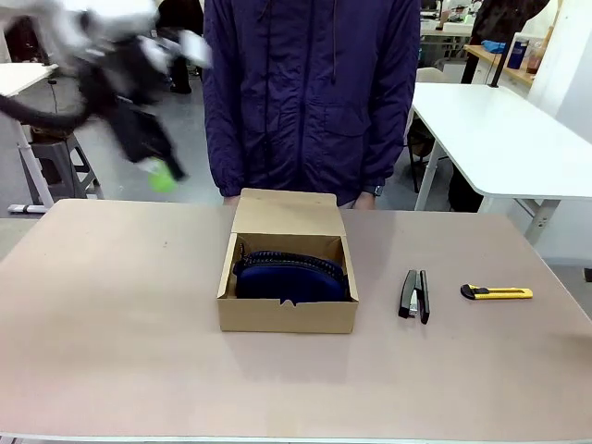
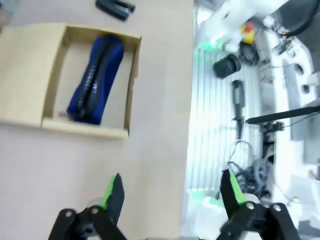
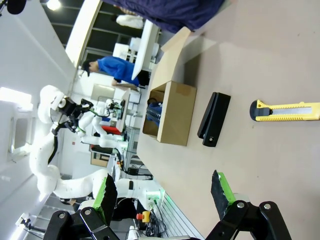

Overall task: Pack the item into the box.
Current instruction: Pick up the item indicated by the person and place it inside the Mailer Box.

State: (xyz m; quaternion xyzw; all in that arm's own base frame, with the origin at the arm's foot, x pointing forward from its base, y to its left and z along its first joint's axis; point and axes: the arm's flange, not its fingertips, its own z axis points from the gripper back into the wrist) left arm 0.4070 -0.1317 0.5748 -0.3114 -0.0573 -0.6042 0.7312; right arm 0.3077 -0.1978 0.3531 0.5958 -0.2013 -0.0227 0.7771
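Near table (image 1: 139, 370) edge bare, with wide room either side. Box (image 1: 287, 314) sat mid-table, lid up. Pouch (image 1: 291, 277), navy, zipper uppermost, lay inside and filled its width. Stapler (image 1: 414, 295) and knife (image 1: 497, 292) lay well right. Left gripper (image 2: 170, 180) and right gripper (image 3: 162, 180) were spread, empty. Left gripper blurred in front view; person's (image 1: 310, 92) hands mostly hidden behind lid.

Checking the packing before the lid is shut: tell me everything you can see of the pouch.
The pouch is dark navy soft fabric, a rounded oblong with a black zipper running along its upper edge. It lies inside the open box, zipper side up, spanning nearly the box's width and resting on its floor. Nothing grips it.
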